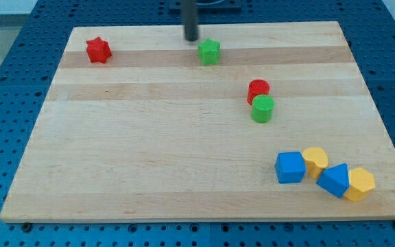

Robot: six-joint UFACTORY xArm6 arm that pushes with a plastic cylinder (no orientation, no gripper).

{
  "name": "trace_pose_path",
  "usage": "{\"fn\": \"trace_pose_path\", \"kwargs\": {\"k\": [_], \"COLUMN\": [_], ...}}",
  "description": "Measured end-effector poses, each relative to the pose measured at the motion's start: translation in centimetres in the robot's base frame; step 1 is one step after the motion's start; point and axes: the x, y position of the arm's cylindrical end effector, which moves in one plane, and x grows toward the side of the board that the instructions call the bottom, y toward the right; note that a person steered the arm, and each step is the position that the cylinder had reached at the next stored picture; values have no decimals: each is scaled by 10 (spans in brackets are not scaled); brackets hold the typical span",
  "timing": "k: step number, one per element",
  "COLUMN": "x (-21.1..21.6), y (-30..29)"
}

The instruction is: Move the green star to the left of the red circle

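Note:
The green star (209,51) lies near the view's top, a little right of the middle of the wooden board (149,151). The red circle (258,89) lies below and to the right of it, with a green circle (262,109) touching its lower side. My tip (191,38) stands just up and left of the green star, a small gap apart from it. The rod rises out of the view's top.
A red star (97,50) lies at the top left. At the bottom right, a blue cube (290,167), a yellow block (315,161), a second blue block (334,180) and a second yellow block (359,184) lie clustered together near the board's edge.

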Motion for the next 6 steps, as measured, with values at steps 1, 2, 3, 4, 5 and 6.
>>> {"fn": "trace_pose_path", "kwargs": {"k": [1, 2, 3, 4, 5, 6], "x": [-1, 3, 36, 109, 153, 156], "y": [15, 15, 1, -31, -45, -45]}}
